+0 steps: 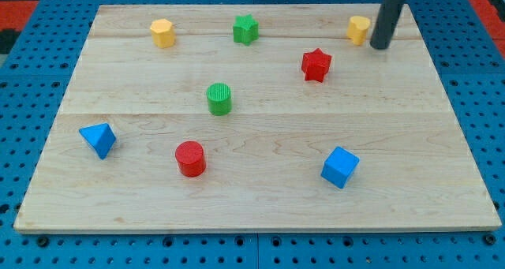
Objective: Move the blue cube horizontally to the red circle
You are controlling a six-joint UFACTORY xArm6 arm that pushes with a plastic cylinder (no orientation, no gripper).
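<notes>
The blue cube (340, 166) lies at the board's lower right. The red circle, a short red cylinder (190, 158), stands at the lower middle-left, roughly level with the cube and well to its left. My tip (380, 45) is at the view's top right, just right of a yellow block (358, 29) and far above the blue cube, touching neither task block.
On the wooden board (260, 214) also lie a blue triangular block (99, 139) at the left, a green cylinder (219, 98) in the middle, a red star (316, 65), a green star (245, 29) and a yellow hexagonal block (162, 33) at the top.
</notes>
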